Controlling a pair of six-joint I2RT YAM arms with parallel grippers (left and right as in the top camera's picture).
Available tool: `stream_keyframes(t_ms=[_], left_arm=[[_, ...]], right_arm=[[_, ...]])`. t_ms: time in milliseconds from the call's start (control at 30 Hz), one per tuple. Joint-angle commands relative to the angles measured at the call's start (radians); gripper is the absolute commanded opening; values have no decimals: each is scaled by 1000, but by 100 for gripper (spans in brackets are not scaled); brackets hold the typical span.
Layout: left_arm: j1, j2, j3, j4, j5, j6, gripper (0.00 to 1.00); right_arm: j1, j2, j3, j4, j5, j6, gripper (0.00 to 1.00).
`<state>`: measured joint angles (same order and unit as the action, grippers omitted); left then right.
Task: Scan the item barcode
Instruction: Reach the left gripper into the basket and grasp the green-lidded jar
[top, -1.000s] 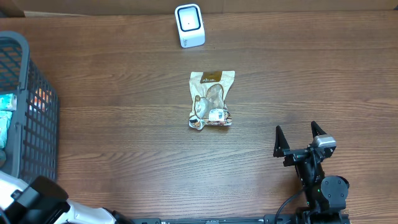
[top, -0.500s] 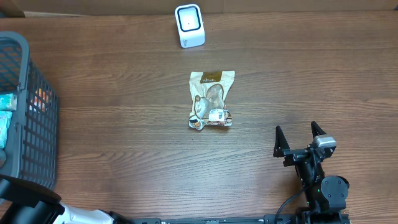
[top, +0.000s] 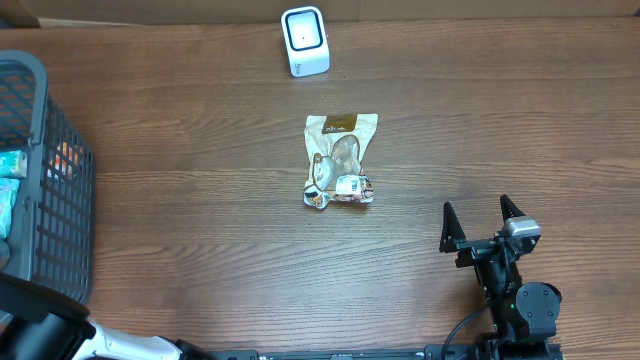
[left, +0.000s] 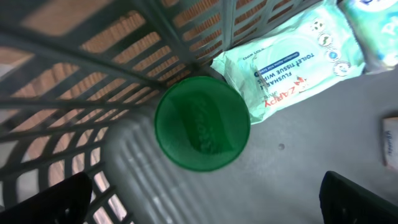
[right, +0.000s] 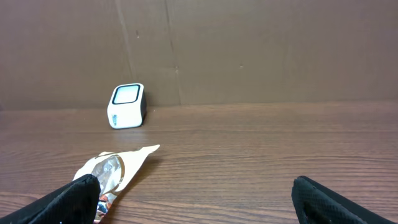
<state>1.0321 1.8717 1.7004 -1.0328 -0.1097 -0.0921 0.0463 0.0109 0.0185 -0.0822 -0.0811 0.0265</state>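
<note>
The snack pouch (top: 340, 160) is lying flat near the middle of the desk (top: 200, 240), its tan printed end pointing toward the far edge and its crumpled foil end toward the robot. A small white label is showing near the foil end. Nothing is touching the pouch, and both arms are sitting well apart from it.

The white scanner (top: 305, 40) is standing at the far edge of the desk, just beyond the pouch but not touching it, with its dark window facing the robot. In the right wrist view it is sitting by the brown back wall (right: 261, 50), with the pouch (right: 115, 171) lying in front of it.

The right arm (top: 515, 290) is resting at the near right of the desk. The right jaws are standing wide open, pointing toward the far edge and gripping nothing.

A dark grey lattice basket (top: 40, 180) is sitting at the left edge of the desk. The left wrist camera is looking down into it, where a round green container (left: 202, 122) is lying on the floor just beside a pale green pack of wipes (left: 292, 62). The left jaws are showing only as two dark tips at the bottom corners of that view, spread wide and holding nothing.
</note>
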Motion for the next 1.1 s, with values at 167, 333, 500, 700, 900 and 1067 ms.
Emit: stream_keyframes(t_ms=[167, 333, 500, 700, 900, 1067], left_arm=[[2, 120, -11, 21, -58, 40, 95], [2, 170, -11, 40, -58, 40, 92], [2, 199, -11, 66, -58, 40, 88], [2, 217, -11, 76, -55, 41, 78], [2, 221, -11, 69, -32, 40, 56], [0, 221, -11, 68, -1, 41, 51]], right_arm=[[-3, -8, -10, 5, -2, 4, 100], [-3, -8, -10, 5, -2, 4, 100], [-3, -8, -10, 5, -2, 4, 100], [-3, -8, -10, 5, -3, 4, 100], [-3, -8, -10, 5, -2, 4, 100], [-3, -8, -10, 5, -2, 4, 100]])
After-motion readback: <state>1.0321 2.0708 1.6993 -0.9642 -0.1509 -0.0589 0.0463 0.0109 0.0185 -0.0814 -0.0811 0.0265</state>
